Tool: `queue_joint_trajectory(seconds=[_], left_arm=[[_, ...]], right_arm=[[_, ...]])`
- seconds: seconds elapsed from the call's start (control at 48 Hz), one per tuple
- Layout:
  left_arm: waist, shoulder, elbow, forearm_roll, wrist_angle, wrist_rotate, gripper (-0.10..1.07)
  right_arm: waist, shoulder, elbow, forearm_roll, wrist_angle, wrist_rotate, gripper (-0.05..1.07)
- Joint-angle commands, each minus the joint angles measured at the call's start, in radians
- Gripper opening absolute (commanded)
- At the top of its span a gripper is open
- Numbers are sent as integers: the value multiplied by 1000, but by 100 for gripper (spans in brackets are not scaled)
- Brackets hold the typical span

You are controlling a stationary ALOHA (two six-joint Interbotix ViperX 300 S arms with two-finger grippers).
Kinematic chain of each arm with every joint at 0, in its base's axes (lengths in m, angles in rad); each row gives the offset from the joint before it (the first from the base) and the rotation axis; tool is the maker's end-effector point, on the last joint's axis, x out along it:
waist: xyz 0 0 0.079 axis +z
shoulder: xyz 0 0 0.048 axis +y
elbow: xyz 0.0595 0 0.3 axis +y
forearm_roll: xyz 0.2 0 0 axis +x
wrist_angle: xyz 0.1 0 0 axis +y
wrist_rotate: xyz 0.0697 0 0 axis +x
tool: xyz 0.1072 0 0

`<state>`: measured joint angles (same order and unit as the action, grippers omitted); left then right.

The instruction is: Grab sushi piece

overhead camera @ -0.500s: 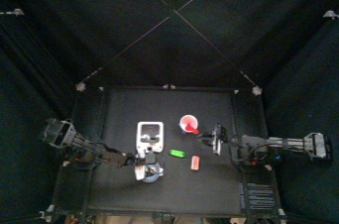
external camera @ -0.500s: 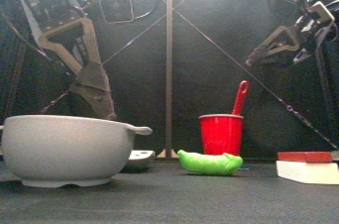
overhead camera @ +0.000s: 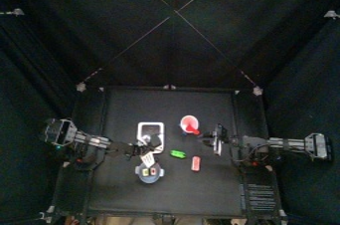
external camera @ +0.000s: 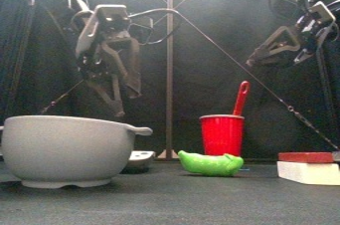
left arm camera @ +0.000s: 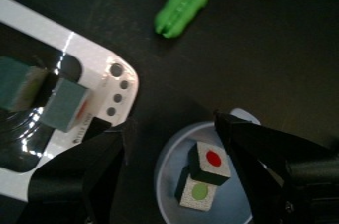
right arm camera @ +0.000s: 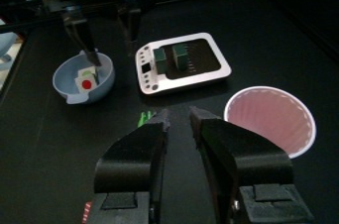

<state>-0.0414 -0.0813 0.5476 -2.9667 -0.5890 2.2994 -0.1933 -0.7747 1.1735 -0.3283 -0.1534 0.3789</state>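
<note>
Grey bowl [left arm camera: 245,173] holds two sushi pieces [left arm camera: 201,180]; my left gripper [left arm camera: 172,168], jaws wide, is leaving the bowl's edge, white scale next.

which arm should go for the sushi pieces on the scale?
Left, probably. The left gripper hangs open between the grey round bowl and the white scale holding the small dark square sushi pieces. The right gripper sits partly open across the table, beyond the white rectangular scale, near the red plastic cup.

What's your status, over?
Left gripper open, between the bowl and the scale. Right gripper idle at right. Two sushi pieces in bowl, those on the scale not yet grabbed. Nothing in the way.
</note>
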Motion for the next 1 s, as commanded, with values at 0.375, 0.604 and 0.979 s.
queue_joint_trajectory(seconds=[0.375,0.604,0.979], left_arm=[[202,6,-49,-80,-181,-121,98],[233,12,-40,-49,-192,-204,98],[264,80,-66,-63,-193,-206,97]], right_arm=[[-2,2,-9,-2,-5,-2,66],[-2,3,-9,-2,-3,-2,66],[-2,3,-9,-3,-3,-2,66]])
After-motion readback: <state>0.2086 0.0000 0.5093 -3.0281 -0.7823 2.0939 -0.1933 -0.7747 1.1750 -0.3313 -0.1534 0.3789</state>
